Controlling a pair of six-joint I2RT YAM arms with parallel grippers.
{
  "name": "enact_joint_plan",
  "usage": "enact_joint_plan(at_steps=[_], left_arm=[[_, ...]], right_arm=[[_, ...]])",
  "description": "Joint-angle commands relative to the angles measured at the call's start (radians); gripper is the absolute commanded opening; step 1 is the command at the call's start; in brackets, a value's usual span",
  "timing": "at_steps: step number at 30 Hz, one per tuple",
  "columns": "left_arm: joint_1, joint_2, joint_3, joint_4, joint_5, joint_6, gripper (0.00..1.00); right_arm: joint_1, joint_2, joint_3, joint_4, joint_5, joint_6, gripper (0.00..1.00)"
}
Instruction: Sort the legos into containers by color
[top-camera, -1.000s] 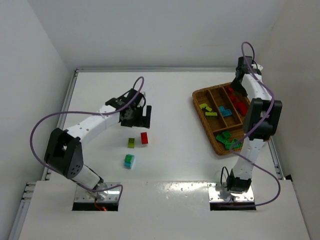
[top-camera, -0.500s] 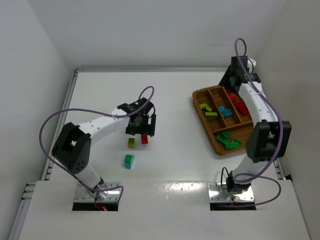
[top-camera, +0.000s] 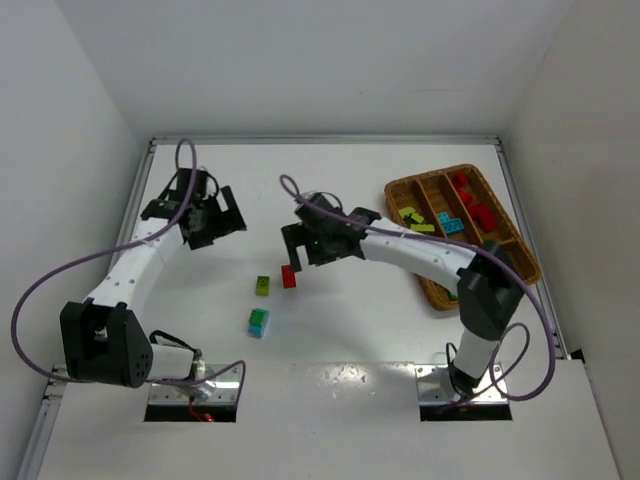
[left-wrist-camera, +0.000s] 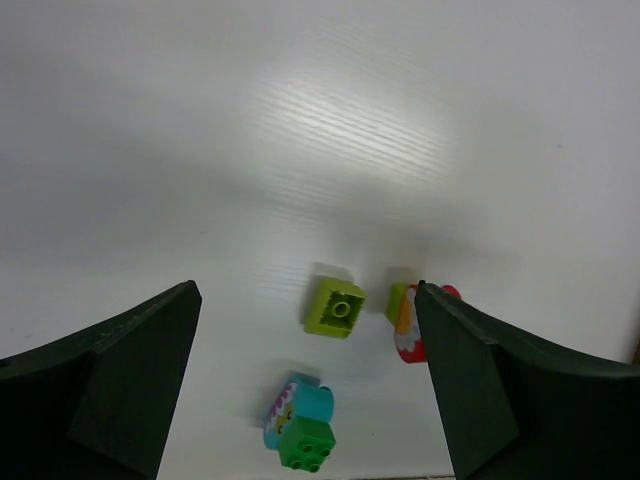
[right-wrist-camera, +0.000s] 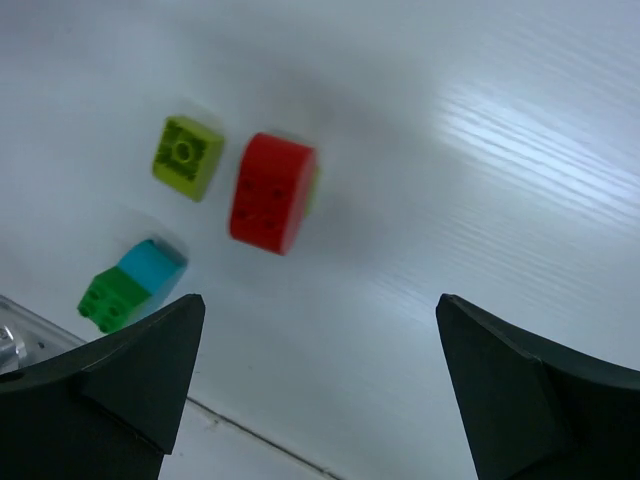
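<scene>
Evidently the right gripper hangs wide open near the red brick, holding nothing; the left gripper, equally spread, hovers empty above the bench.

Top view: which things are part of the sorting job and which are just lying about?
Job:
red brick
yellow-green brick
cyan-and-green stack
wicker tray, sorted bricks inside

Not the job (rig fixtures):
mounting plates
edge rail

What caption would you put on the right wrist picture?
Open right gripper looks down on a red brick, a yellow-green brick and a cyan-green pair.
</scene>
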Motion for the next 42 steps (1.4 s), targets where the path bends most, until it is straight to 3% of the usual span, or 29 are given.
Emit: enact_joint_plan(at_steps=[1, 8, 14, 25, 27, 29, 30, 33, 35, 38, 42], left_arm=[[0.097, -0.031, -0.058, 0.0, 0.049, -0.012, 0.95], [0.236, -0.061, -0.104, 0.023, 0.121, 0.009, 0.95], [0.261, -0.061, -0.124, 0.033, 0.153, 0.018, 0.95], [0.249, -0.091, -0.113, 0.062, 0.196, 0.04, 0.95], [0.208, -0.091, -0.113, 0.083, 0.236, 0.054, 0.95], [0.181, -0.091, -0.113, 0.134, 0.363, 0.09, 0.95], [0.168, -0.104, -0.113, 0.158, 0.422, 0.103, 0.95], [0.115, -0.118, -0.136, 0.297, 0.736, 0.112, 0.95], [0.071, -0.141, -0.145, 0.408, 0.919, 0.083, 0.95], [0.007, -0.155, -0.134, 0.525, 1.076, 0.057, 0.95], [-0.075, -0.128, -0.113, 0.614, 1.17, 0.046, 0.95]], right_arm=[[0.055, 0.084, 0.075, 0.043, 0.008, 0.052, 1.0], [0.077, 0.235, 0.17, 0.078, -0.039, 0.063, 0.99], [0.086, 0.324, 0.224, 0.078, -0.03, 0.092, 0.81], [0.044, 0.29, 0.194, 0.026, -0.016, 0.09, 0.09], [-0.007, 0.174, 0.07, 0.142, -0.137, 0.066, 0.08], [-0.1, 0.076, -0.071, 0.236, -0.257, 0.043, 0.06], [-0.137, -0.017, -0.115, 0.327, -0.401, 0.043, 0.06], [-0.281, -0.133, -0.236, 0.434, -0.673, 0.043, 0.06], [-0.343, -0.21, -0.273, 0.483, -0.787, 0.043, 0.06], [-0.426, -0.291, -0.284, 0.518, -0.967, 0.043, 0.05], [-0.46, -0.326, -0.253, 0.544, -1.145, 0.052, 0.04]])
